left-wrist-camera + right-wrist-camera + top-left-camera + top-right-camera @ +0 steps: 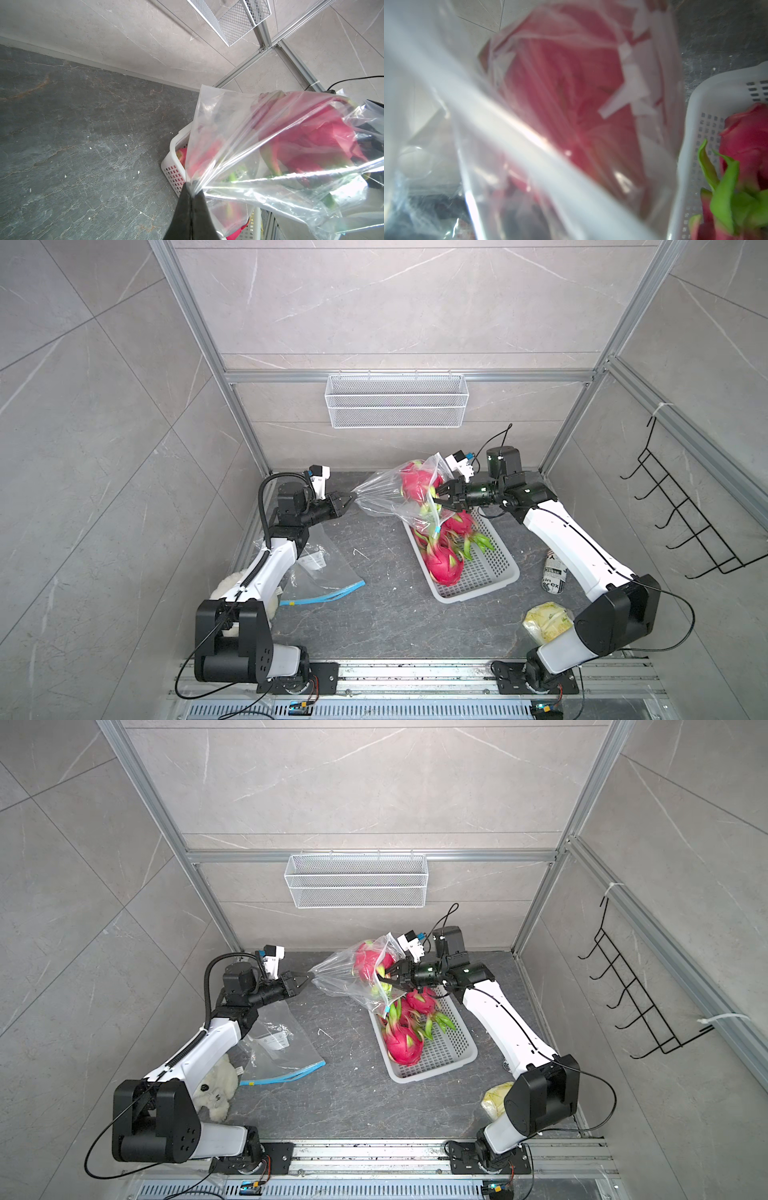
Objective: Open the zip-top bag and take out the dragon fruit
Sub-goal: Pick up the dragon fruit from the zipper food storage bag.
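Observation:
A clear zip-top bag (382,493) (336,977) hangs stretched in the air between my two grippers. Its blue zip end droops over a white basket (486,568). My left gripper (352,497) (192,188) is shut on the bag's (270,145) far corner. One dragon fruit (417,483) (370,963) (311,141) sits inside the bag. My right gripper (436,497) (383,977) is closed on that fruit's green scale end at the bag's mouth. In the right wrist view blurred plastic (508,135) hides the jaws, and the fruit (571,83) shows behind it. Three more dragon fruits (444,566) (459,522) lie in the basket.
An empty zip bag (320,568) lies under my left arm, beside a white plush (212,1090). A printed can (552,574) and a yellow-green packet (546,620) sit by my right arm. A wire basket (397,402) hangs on the back wall, a black hook rack (681,514) on the right one.

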`<action>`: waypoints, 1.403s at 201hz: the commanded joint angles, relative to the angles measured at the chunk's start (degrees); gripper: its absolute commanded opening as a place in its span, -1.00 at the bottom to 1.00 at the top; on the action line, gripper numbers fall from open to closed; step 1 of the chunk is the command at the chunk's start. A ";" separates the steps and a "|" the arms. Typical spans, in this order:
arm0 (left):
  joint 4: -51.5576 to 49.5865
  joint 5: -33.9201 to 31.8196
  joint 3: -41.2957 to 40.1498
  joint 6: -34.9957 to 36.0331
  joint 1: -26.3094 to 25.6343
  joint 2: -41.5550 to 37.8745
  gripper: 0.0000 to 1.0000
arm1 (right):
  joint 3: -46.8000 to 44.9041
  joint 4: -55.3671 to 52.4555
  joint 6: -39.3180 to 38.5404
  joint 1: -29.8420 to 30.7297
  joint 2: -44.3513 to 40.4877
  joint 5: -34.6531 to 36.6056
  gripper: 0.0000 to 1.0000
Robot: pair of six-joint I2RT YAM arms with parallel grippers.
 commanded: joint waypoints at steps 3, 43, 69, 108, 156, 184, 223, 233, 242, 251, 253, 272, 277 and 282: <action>-3.05 -6.02 1.29 1.64 2.41 -0.82 -1.00 | 0.60 1.26 0.97 -2.49 -3.47 -2.68 -1.00; -2.78 -5.52 1.47 1.18 2.41 0.01 -1.00 | 1.00 -3.08 -1.62 -2.74 -5.36 -5.56 -1.00; -0.80 -4.69 1.13 -0.60 1.90 1.08 -1.00 | -3.14 8.93 7.68 -2.53 -6.64 -7.53 -1.00; -0.67 -3.50 1.33 -1.15 1.09 2.36 -1.00 | -0.74 8.07 7.11 -2.04 -5.48 -9.21 -1.00; -2.79 -8.74 3.50 0.87 2.57 0.14 -1.00 | 10.96 -26.84 -19.18 -2.67 -3.20 -3.21 -1.00; -2.72 -9.25 5.44 0.21 3.10 0.97 -1.00 | 11.88 -32.87 -25.25 -3.02 -2.49 -2.20 -1.00; -3.81 -11.19 8.63 -0.30 4.18 2.11 -1.00 | 11.76 -38.48 -30.87 -3.31 -1.81 1.07 -1.00; -3.14 -11.97 9.52 -0.79 4.43 2.69 -1.00 | 11.36 -39.91 -32.56 -3.17 -1.33 1.00 -1.00; -2.79 -12.66 10.70 -1.29 4.43 3.54 -1.00 | 10.70 -40.36 -33.09 -3.19 -1.03 2.28 -1.00; -2.46 -12.32 12.45 -1.96 4.43 4.77 -1.00 | 9.92 -40.76 -33.85 -3.24 -0.88 3.43 -1.00; -2.44 -12.16 12.78 -2.02 4.43 5.04 -1.00 | 9.76 -40.92 -34.11 -3.20 -0.84 3.62 -1.00; -2.02 -11.35 15.58 -3.52 4.43 7.18 -1.00 | 8.18 -40.55 -34.26 -3.18 -1.38 6.52 -1.00; -1.99 -11.20 15.98 -3.77 4.43 7.49 -1.00 | 7.91 -40.54 -34.25 -3.23 -1.69 8.07 -1.00; -2.34 -11.19 16.41 -3.70 4.45 7.68 -1.00 | 7.69 -40.54 -34.23 -3.22 -2.11 9.39 -1.00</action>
